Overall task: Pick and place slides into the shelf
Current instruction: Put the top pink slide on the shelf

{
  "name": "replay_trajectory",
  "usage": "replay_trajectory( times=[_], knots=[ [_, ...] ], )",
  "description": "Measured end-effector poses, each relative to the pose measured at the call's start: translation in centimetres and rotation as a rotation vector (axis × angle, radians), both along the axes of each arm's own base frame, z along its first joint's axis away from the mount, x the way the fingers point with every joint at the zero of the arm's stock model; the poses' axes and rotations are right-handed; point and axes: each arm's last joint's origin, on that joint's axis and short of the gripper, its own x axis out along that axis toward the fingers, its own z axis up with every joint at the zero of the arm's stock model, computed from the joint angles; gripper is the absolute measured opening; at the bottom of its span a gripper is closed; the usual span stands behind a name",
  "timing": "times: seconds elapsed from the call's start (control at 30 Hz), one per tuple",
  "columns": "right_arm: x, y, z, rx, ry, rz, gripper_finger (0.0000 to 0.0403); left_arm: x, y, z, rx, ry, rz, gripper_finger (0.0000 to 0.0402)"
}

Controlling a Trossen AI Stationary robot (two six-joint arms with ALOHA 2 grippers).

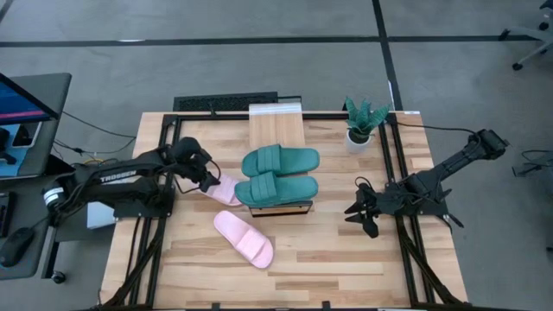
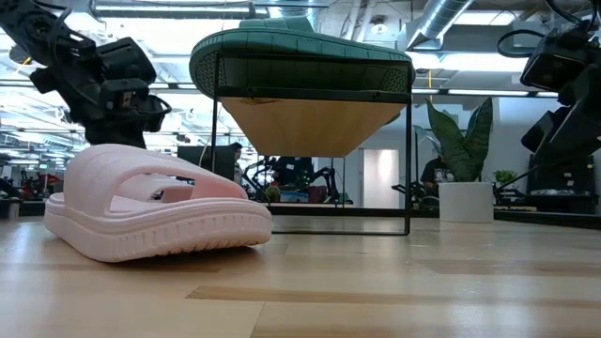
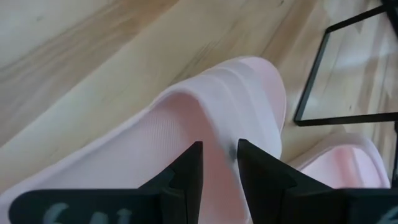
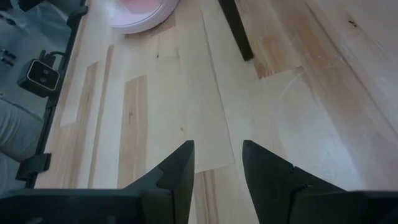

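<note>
Two dark teal slides (image 1: 280, 161) (image 1: 276, 187) lie side by side on the shelf's (image 1: 275, 125) wood top, seen from below as teal slides (image 2: 300, 56) in the low view. One pink slide (image 1: 226, 192) lies by the shelf's near left corner, and my left gripper (image 1: 210, 180) (image 3: 219, 158) is part open over it. The other pink slide (image 1: 244, 238) (image 2: 150, 207) rests sole down on the table nearer the front. My right gripper (image 1: 365, 213) (image 4: 217, 165) hovers open over bare table to the right of the shelf. My left gripper holds its two fingers apart at the pink slide's strap, coming from the table's left and slanting down. The slide's rounded end (image 3: 261, 87) points toward the shelf's black frame (image 3: 311, 81). I cannot tell whether it is lifted.
A potted plant (image 1: 363, 123) (image 2: 460, 160) stands at the far right of the table. The shelf's thin black frame (image 2: 406, 160) leaves an open space under its plank. Black rails run along the table's left and right edges. Bare wood lies in front of the shelf and around the right gripper.
</note>
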Motion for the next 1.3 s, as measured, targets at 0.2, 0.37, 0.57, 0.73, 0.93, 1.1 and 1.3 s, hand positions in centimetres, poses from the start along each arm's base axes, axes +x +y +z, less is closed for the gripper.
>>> replay_trajectory(
  times=[0.2, 0.37, 0.57, 0.73, 0.93, 1.1, 1.3],
  knots=[
    [0.0, 0.0, 0.0, 0.000, 0.001, 0.000, 0.0129, 0.5, 0.0, 0.0, -0.066, -0.057, -0.046, 0.0089],
    [0.0, 0.0, 0.0, 0.000, 0.001, 0.000, 0.0129, 0.6, 0.0, 0.1, -0.083, -0.071, -0.054, 0.0089],
    [0.0, 0.0, 0.0, -0.003, 0.005, 0.000, 0.0129, 0.8, -0.1, -0.1, -0.088, -0.065, -0.069, 0.0089],
    [0.0, 0.0, 0.0, -0.003, 0.005, 0.000, 0.0129, 1.4, -0.2, -0.8, -0.098, -0.029, -0.081, 0.0089],
    [0.0, 0.0, -0.1, -0.004, 0.008, 0.000, 0.0129, 2.6, -0.2, -1.8, -0.108, -0.016, -0.116, 0.0089],
    [-0.1, 0.0, -0.1, -0.005, 0.010, 0.000, 0.0129, 3.1, 0.0, -2.4, -0.125, -0.002, -0.123, 0.0081],
    [-0.2, -0.1, -0.2, -0.014, 0.026, -0.001, 0.0129, 3.1, 0.0, -2.5, -0.125, 0.001, -0.125, 0.0010]
  ],
)
